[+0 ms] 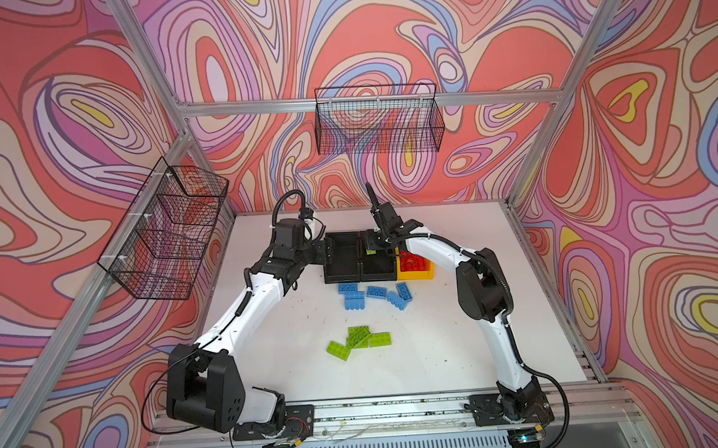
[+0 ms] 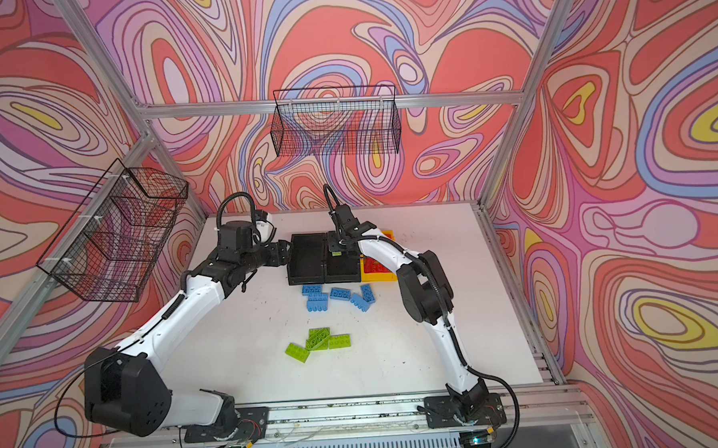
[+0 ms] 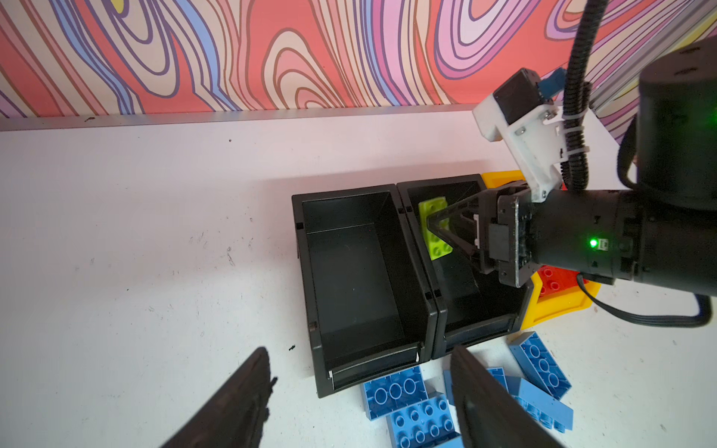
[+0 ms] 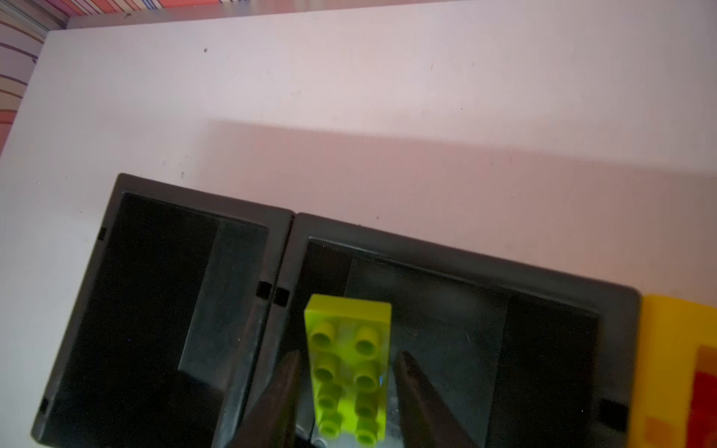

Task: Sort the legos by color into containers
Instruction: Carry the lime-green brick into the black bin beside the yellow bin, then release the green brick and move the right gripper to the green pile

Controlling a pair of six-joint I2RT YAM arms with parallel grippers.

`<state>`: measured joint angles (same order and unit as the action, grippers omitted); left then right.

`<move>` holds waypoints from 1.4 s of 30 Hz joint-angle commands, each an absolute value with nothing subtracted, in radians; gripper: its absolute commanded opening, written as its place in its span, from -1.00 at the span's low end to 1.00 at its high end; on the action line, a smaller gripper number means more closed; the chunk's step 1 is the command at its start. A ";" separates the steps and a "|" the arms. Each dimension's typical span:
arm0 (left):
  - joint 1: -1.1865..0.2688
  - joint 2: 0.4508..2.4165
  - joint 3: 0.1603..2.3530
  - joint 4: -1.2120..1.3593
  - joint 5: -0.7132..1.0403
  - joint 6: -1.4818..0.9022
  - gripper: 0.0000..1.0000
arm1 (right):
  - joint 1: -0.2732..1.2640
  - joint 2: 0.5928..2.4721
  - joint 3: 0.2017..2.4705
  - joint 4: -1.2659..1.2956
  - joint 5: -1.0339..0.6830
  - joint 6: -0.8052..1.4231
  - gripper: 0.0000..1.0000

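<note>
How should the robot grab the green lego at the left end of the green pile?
Come straight down from above and pinch the two long sides of that green lego near its middle. It lies flat and slanted on the table, long sides look free; its right end crowds the pile.

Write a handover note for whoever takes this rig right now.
Left gripper: open, empty, beside the left black bin, which is empty.
Right gripper: open over the middle black bin, fingers either side of a green brick sitting in it.
Done: red bricks in the yellow bin; one green binned.
To do: green pile and blue bricks on the table; blue probably for the left black bin.
</note>
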<state>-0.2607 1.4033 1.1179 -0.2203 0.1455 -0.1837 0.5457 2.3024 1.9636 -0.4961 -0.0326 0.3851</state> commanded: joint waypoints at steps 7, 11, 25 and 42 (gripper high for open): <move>-0.255 1.405 1.134 -0.238 0.154 -0.181 0.51 | 0.537 2.236 1.957 -0.505 -0.060 0.378 -0.04; -0.255 1.407 1.131 -0.237 0.150 -0.179 0.51 | 0.545 2.120 1.858 -0.508 -0.046 0.357 -0.05; -0.253 1.441 1.128 -0.241 0.149 -0.158 0.50 | 0.748 1.702 1.271 -0.712 -0.129 0.079 0.15; -0.253 1.467 1.137 -0.255 0.156 -0.140 0.51 | 0.915 1.808 1.234 -0.787 -0.144 -0.063 0.33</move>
<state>-0.2600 1.4574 1.1179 -0.2394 0.1501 -0.1562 0.8974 1.7760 1.2129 -0.7525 -0.1463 -0.0189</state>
